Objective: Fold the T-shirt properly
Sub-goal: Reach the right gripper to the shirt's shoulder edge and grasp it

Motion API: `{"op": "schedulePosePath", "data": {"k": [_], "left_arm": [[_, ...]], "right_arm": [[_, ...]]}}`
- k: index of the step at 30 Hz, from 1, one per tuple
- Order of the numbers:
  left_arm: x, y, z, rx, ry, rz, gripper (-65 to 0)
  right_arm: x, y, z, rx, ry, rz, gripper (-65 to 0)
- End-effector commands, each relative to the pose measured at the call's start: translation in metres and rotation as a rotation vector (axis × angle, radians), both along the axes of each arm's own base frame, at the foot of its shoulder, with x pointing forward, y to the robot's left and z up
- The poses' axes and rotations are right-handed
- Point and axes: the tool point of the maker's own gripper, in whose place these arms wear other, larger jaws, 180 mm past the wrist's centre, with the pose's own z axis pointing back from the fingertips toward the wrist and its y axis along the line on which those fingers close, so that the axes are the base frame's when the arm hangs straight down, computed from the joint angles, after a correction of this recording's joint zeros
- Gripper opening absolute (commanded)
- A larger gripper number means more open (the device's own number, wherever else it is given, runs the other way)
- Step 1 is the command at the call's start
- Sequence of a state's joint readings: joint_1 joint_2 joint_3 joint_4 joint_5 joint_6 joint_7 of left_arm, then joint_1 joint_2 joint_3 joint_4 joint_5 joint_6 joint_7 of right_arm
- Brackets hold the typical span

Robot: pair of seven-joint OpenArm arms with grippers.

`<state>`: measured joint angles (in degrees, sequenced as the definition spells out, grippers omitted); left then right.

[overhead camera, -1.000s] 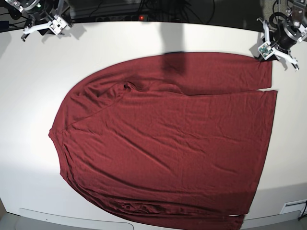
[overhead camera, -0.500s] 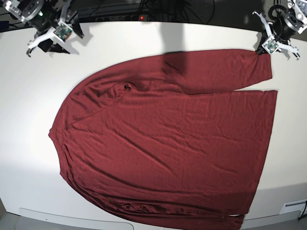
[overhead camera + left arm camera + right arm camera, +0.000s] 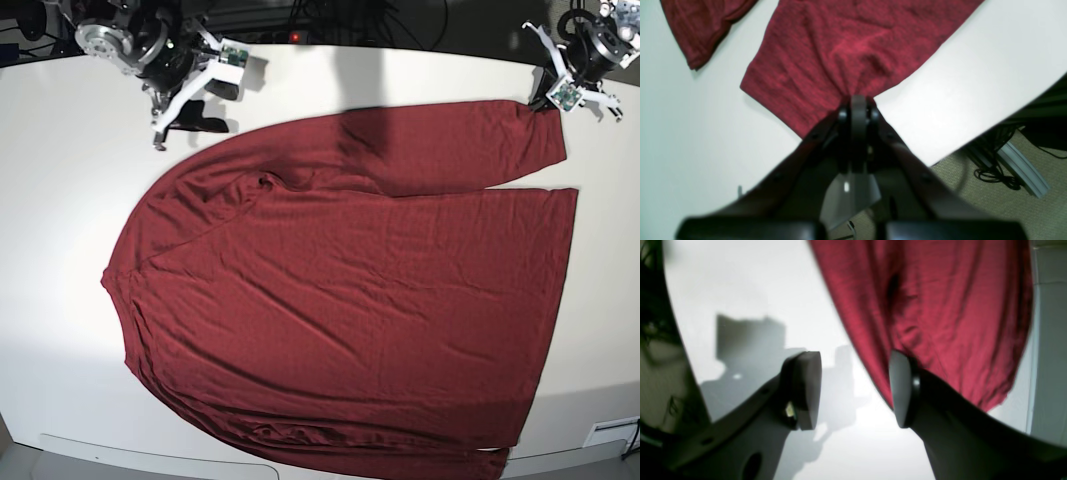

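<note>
My left gripper (image 3: 858, 103) is pinched shut on the sleeve cuff of the T-shirt (image 3: 350, 300) spread flat on the table (image 3: 60, 200), while my right gripper (image 3: 855, 390), jaws wide and empty, hangs just beside the shoulder edge.

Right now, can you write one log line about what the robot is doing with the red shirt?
left claw: shut on T-shirt sleeve end | right claw: open, over table by shirt's edge | shirt: spread flat, unfolded
</note>
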<state>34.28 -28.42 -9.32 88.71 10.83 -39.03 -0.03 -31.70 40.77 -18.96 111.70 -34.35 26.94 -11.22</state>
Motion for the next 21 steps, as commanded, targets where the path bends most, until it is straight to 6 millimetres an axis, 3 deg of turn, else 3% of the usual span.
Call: {"op": "schedulePosePath", "data": {"k": [1, 6, 15, 21], "left_arm": [[-0.01, 0.004, -0.005, 0.032, 0.044, -0.021, -65.0], [-0.011, 0.004, -0.005, 0.031, 0.046, -0.021, -65.0], [-0.011, 0.004, -0.005, 0.031, 0.046, -0.021, -65.0], [-0.011, 0.004, -0.005, 0.032, 0.046, -0.021, -65.0]], "right_arm": [[0.007, -0.005, 0.0, -0.017, -0.018, 0.007, -32.4], [0.018, -0.018, -0.025, -0.07, 0.011, 0.003, -32.4], [0.05, -0.025, -0.04, -0.115, 0.022, 0.034, -32.4], [0.06, -0.035, -0.053, -0.167, 0.067, 0.059, -32.5]]}}
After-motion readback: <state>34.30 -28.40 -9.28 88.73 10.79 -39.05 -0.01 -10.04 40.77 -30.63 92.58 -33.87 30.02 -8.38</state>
